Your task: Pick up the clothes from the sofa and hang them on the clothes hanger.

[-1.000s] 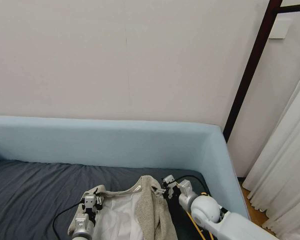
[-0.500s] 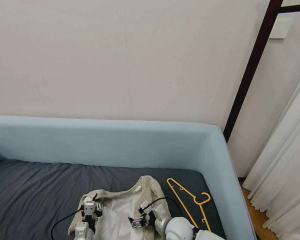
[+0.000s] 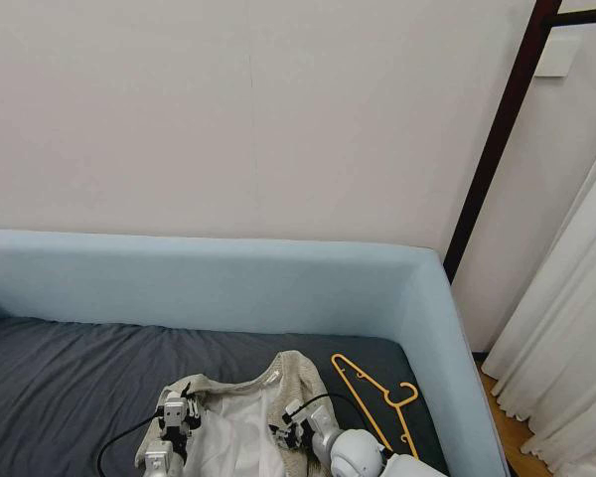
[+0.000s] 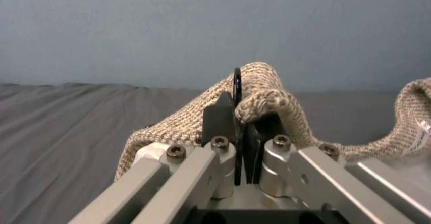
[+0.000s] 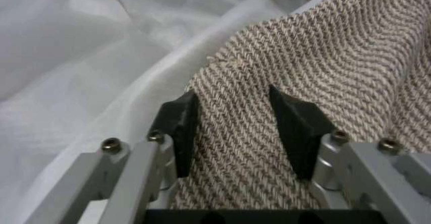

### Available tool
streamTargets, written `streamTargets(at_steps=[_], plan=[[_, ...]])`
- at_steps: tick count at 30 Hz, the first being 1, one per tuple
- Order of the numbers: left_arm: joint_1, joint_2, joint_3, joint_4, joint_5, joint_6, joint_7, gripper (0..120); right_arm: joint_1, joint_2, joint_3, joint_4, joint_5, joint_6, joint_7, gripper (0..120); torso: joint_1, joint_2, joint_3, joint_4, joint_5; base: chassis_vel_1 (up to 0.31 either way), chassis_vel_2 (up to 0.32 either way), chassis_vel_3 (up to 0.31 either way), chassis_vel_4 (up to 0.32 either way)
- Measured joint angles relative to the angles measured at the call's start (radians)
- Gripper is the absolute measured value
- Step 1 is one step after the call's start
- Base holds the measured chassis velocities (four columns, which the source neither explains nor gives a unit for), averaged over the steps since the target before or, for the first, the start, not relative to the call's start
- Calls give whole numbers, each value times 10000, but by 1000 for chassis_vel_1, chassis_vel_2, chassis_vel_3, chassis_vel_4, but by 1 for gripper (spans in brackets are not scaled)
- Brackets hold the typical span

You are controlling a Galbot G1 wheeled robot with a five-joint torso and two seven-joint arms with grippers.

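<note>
On the dark seat of the pale blue sofa (image 3: 228,283), the left gripper (image 4: 240,114) sits at the left side of the beige knit cardigan (image 3: 300,383), its fingers (image 4: 217,119) pressed together on a bunched fold of the knit edge. The cardigan lies spread open, white lining up (collar toward the backrest). The right gripper (image 5: 231,100) is at the garment's right front panel, jaws apart, with knit between them but not pinched. Just to the right of the cardigan lies an orange hanger (image 3: 375,396).
</note>
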Motion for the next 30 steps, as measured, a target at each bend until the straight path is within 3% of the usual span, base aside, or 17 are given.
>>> streamTargets(at_steps=[11,22,30], plan=[[29,-1,-8,-20,-4,0,-6,0,-109,13,6,-104,106,-51,64,0,0,-1,0,0,0,0,0,0,0],[-13,97,-22,25,-5,-10,-6,0,-181,-393,325,758,574,-101,235,0,0,-2,0,1,1,0,0,0,0],[-65,424,-83,-174,-173,-42,-29,0,-420,-1575,1525,2874,2073,-232,431,0,0,-2,0,0,1,0,0,0,0]])
